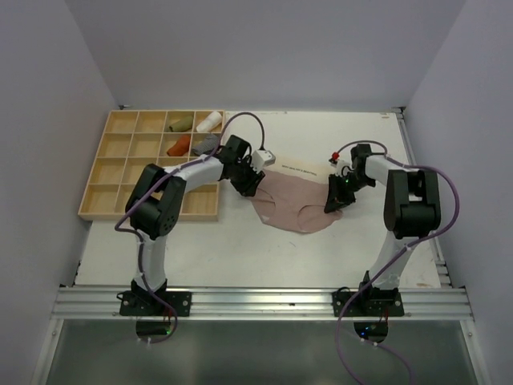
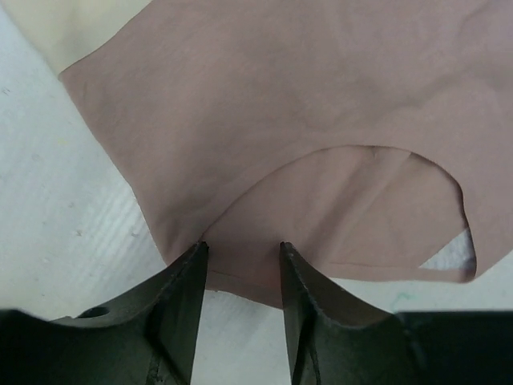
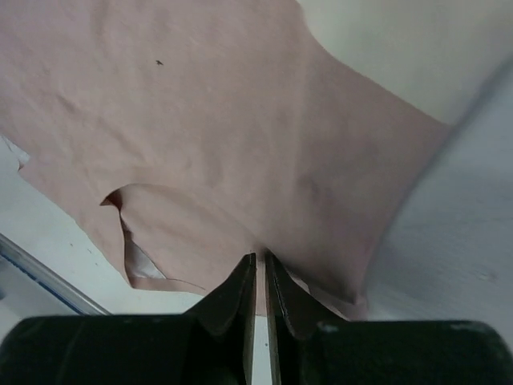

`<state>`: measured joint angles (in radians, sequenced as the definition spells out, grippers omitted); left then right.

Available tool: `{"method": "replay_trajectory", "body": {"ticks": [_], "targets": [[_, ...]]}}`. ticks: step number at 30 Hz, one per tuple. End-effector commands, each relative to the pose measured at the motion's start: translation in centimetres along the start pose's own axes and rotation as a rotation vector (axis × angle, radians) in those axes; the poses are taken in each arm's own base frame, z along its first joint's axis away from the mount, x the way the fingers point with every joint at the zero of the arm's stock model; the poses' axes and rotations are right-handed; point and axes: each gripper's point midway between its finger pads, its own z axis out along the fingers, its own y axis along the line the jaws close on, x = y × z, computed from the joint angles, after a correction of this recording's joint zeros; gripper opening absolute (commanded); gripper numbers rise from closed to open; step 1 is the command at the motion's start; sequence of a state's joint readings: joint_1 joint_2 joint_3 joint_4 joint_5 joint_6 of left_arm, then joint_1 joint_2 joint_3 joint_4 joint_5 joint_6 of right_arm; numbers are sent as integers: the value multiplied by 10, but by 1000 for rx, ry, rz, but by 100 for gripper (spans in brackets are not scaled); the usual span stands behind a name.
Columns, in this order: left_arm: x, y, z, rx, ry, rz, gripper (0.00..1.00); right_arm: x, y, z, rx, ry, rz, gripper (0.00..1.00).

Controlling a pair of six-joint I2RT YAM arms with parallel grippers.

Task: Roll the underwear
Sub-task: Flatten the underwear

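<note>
While the right claw (image 3: 256,258) pinches the pale underwear (image 1: 295,207) and the left claw (image 2: 240,249) straddles its edge half-open, rolling awaits a second grip.

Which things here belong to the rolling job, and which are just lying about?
Job: pink underwear, left end effector, right end effector.
Lying about: tray, orange roll, green roll, white roll, grey roll, paper card.

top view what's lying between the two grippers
The pale pink underwear, spread flat, fills the stretch from left gripper to right gripper, seen in the top view.
</note>
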<state>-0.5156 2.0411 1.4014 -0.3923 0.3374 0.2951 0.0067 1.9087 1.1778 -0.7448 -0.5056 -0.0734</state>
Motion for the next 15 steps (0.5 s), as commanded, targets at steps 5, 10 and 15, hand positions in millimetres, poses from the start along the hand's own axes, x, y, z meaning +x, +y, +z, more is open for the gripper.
{"method": "replay_trajectory", "body": {"ticks": [5, 10, 15], "targets": [[-55, -11, -54, 18, -207, 21, 52, -17, 22, -59, -38, -158, -167, 15], [-101, 7, -49, -22, -284, 62, 54, -7, -7, -59, 114, -118, -149, 27], [-132, 23, -23, 2, -311, 68, 57, 4, -30, -50, 207, -73, -159, 45]]}}
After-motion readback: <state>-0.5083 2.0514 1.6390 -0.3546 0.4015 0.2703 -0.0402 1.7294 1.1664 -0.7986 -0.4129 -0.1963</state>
